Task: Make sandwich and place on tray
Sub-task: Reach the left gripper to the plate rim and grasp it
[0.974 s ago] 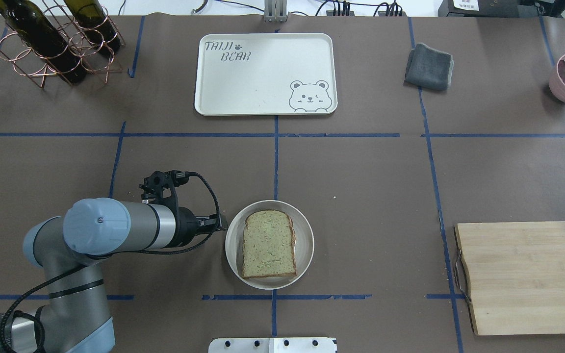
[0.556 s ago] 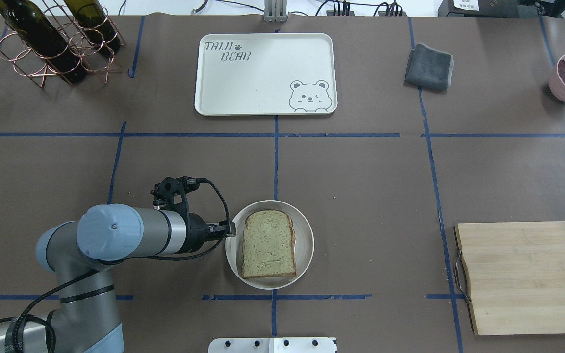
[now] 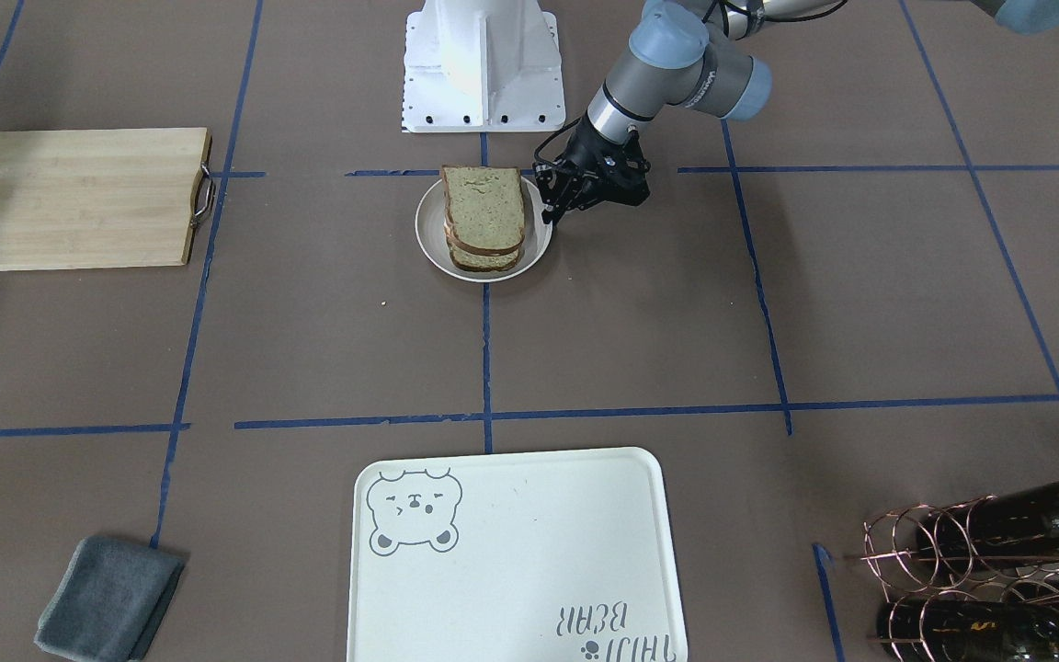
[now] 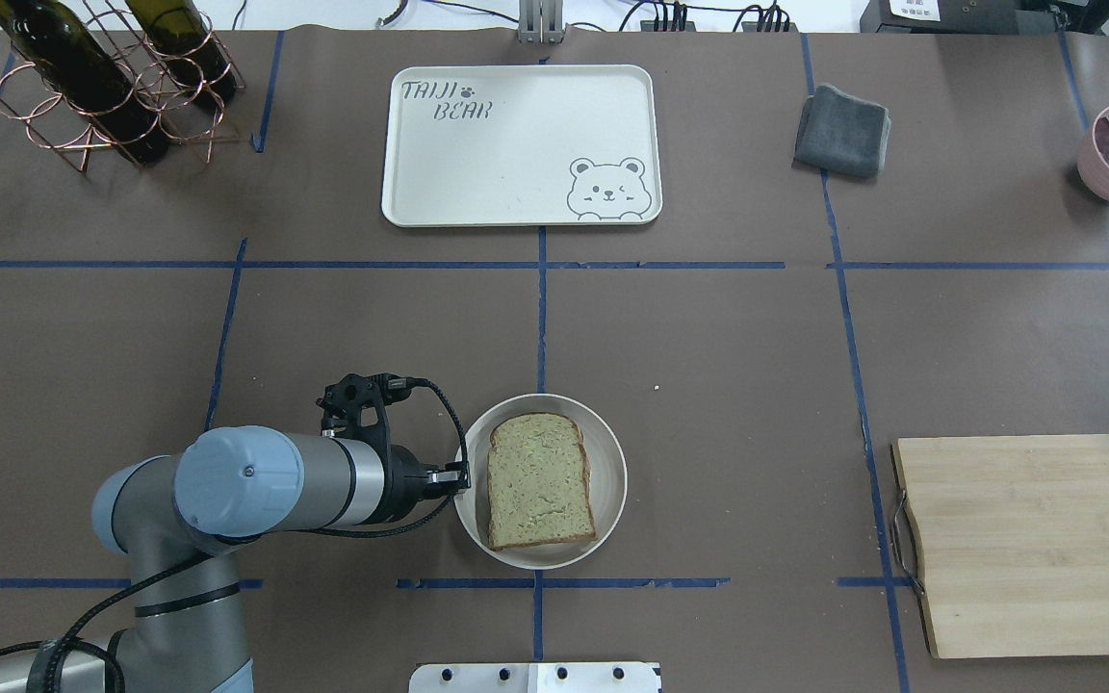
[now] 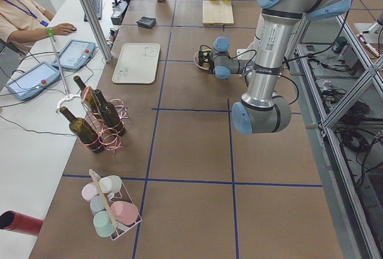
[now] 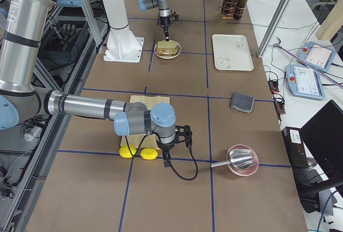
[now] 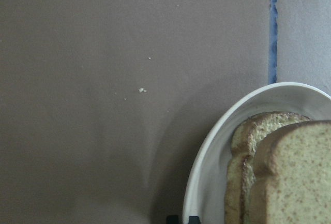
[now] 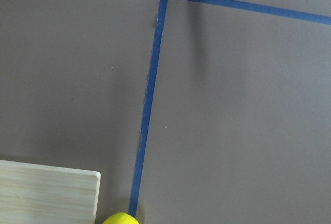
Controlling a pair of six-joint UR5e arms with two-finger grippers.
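on a round white plate (image 4: 610, 460), speckled squarish sandwich (image 4: 540, 481)
left end effector (image 4: 463, 474) at its rim, nearly closed

open table (image 4: 709, 337) between plate (image 4: 615, 474), tray (image 4: 516, 154)

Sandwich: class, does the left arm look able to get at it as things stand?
Probably yes: the left gripper sits at the rim of the plate, beside the sandwich, with nothing between them.
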